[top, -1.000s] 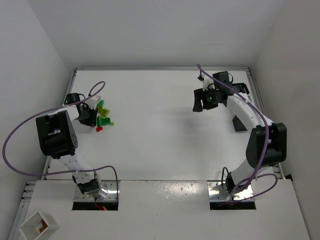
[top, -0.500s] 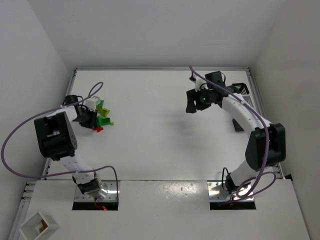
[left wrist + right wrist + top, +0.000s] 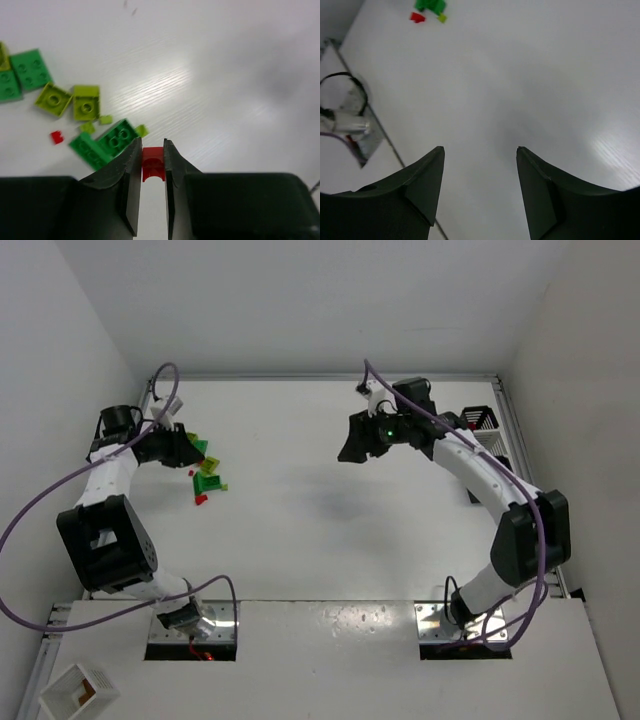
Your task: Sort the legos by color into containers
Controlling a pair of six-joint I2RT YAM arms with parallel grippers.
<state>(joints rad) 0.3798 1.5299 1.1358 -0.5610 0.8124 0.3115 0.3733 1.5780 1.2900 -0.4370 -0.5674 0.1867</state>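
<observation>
Legos lie in a loose pile at the far left of the table [image 3: 208,472]: bright green bricks [image 3: 106,141], lime ones [image 3: 86,102] and a tiny red one [image 3: 57,136]. My left gripper [image 3: 152,144] is shut on a small red lego [image 3: 153,163] and holds it above the pile; it also shows in the top view [image 3: 188,449]. My right gripper [image 3: 480,150] is open and empty above the bare middle of the table, and shows in the top view [image 3: 354,443]. A black slatted bin [image 3: 482,419] stands at the far right.
A second dark bin [image 3: 474,495] is partly hidden behind the right arm. A white box with a brown inside [image 3: 75,690] sits off the table at the near left. The right wrist view shows the pile far off [image 3: 430,6] and a cable [image 3: 345,100].
My left gripper has risen off the pile. My right gripper has moved left from the bins towards the table's middle.
</observation>
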